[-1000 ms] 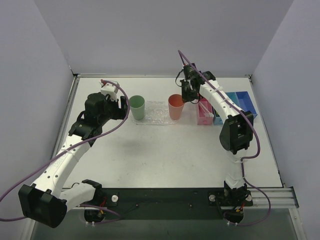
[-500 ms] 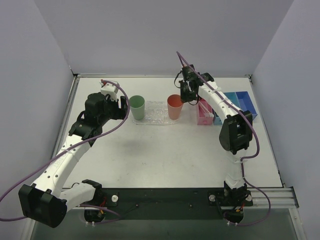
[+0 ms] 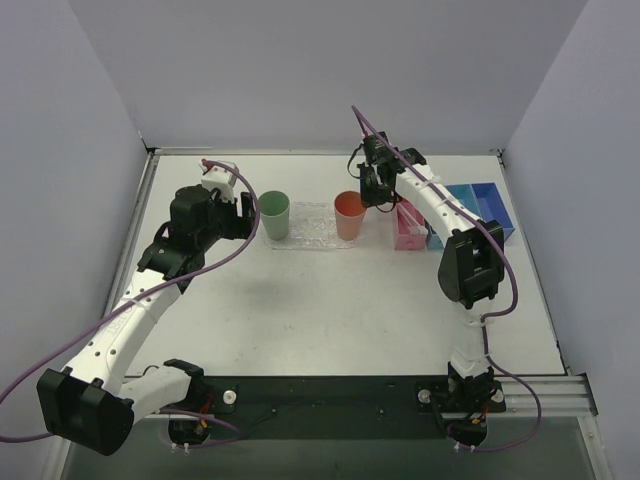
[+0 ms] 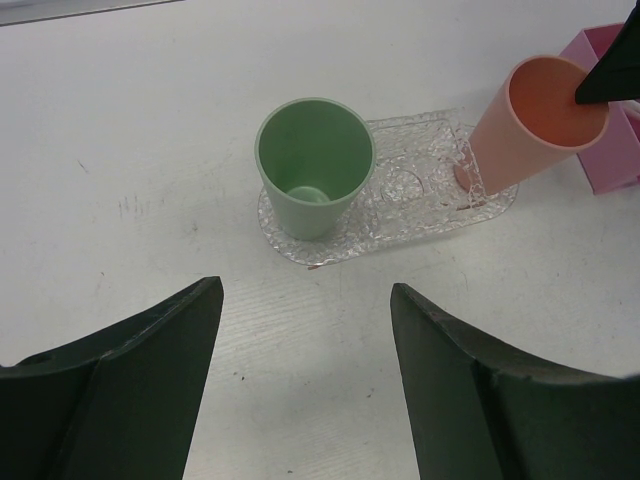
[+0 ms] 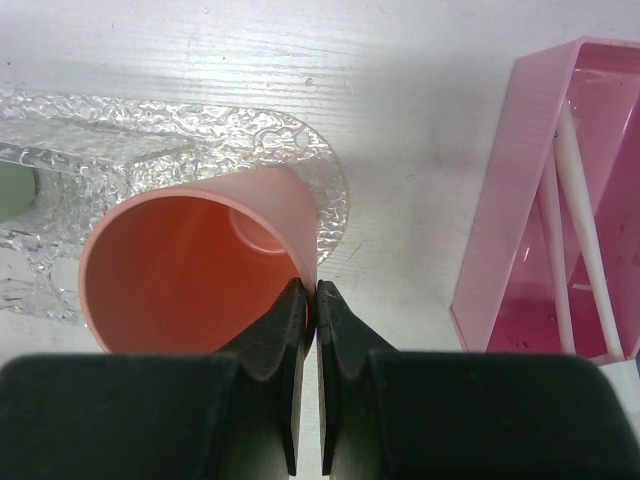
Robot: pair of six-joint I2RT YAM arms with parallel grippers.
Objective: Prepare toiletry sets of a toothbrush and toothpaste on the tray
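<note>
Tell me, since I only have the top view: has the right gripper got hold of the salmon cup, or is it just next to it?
Observer: The right wrist view shows the right gripper shut on the salmon cup, pinching its rim wall.
Operator: Is the cup standing flat?
Observer: Yes, the left wrist view shows it upright, with its base down at the end of the tray.
Operator: Where are the toothbrushes?
Observer: Thin white sticks, likely the toothbrushes, lie in the pink bin.
</note>
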